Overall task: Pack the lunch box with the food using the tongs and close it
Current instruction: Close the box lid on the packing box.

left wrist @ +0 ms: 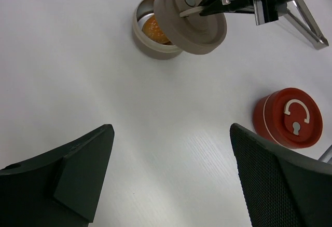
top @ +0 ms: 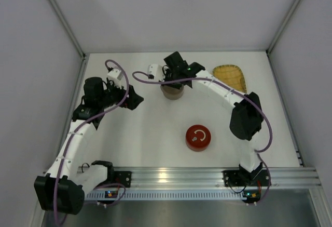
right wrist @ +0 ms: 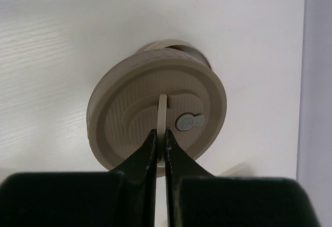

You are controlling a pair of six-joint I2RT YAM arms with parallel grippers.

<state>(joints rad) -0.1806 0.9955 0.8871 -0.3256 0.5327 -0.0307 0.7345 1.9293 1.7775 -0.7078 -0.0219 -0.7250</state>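
Observation:
The lunch box (left wrist: 148,48) is a round beige tin, uncovered, with the orange food (left wrist: 154,29) inside it. Its beige lid (right wrist: 155,115) hangs tilted just above it, partly over the opening. My right gripper (right wrist: 161,133) is shut on the lid's thin upright handle (right wrist: 162,110). From above, the right gripper (top: 175,77) sits over the lunch box (top: 172,92). The silvery tongs (left wrist: 307,24) lie on the table to the right of the right gripper. My left gripper (left wrist: 171,131) is open over bare table, left of the box, with nothing between its fingers (left wrist: 78,175).
A closed red round tin (top: 197,137) stands on the table, nearer than the lunch box. A yellow woven tray (top: 230,76) lies at the back right. Grey walls close in the table on three sides.

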